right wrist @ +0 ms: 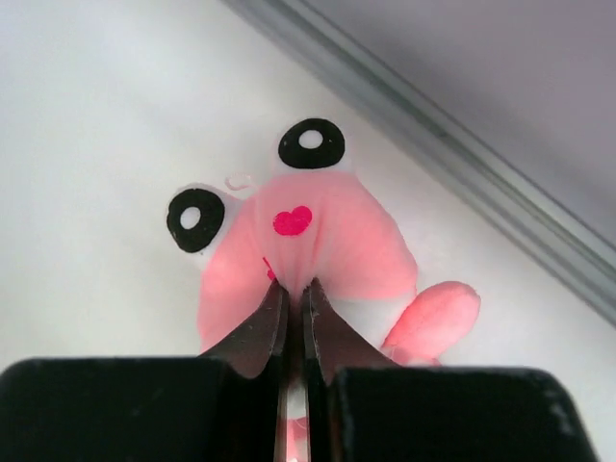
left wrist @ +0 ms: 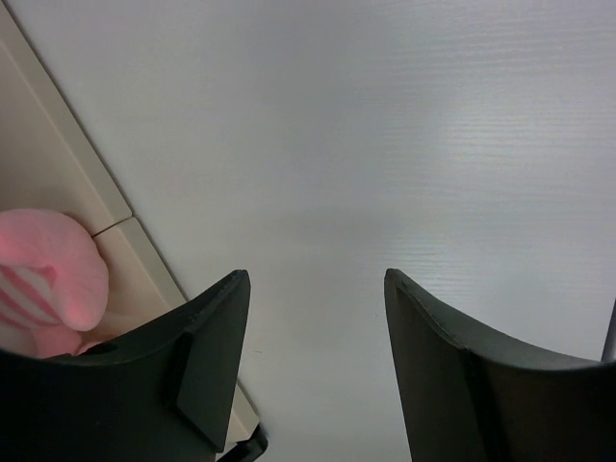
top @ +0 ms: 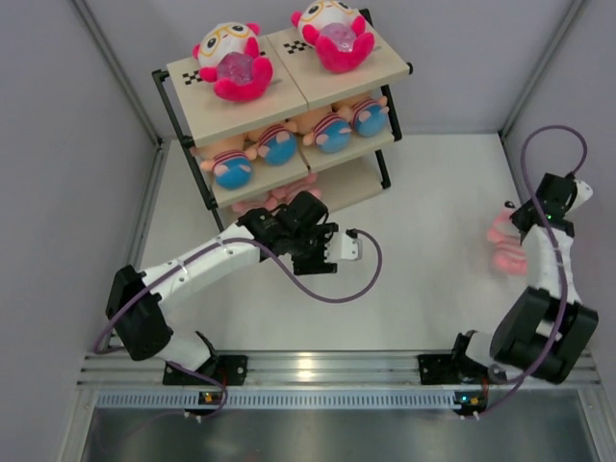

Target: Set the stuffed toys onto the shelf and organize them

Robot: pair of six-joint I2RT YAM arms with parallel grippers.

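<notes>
The shelf (top: 241,117) stands at the back left. Two hot-pink toys with yellow glasses (top: 231,60) lie on its top board. Several peach toys with striped shirts (top: 279,144) lie on the middle board. A pale pink toy (top: 274,200) lies on the bottom board, and it also shows in the left wrist view (left wrist: 43,279). My left gripper (top: 348,246) (left wrist: 316,289) is open and empty over the table beside the bottom board. My right gripper (top: 513,223) (right wrist: 294,287) is shut on another pale pink toy (right wrist: 322,245) (top: 502,243) at the far right, pinching its face.
The shelf's bottom board (left wrist: 58,154) runs along the left of the left wrist view. A grey wall rail (right wrist: 452,135) runs close behind the held toy. A purple cable (top: 337,289) loops off the left arm over the white table (top: 423,250).
</notes>
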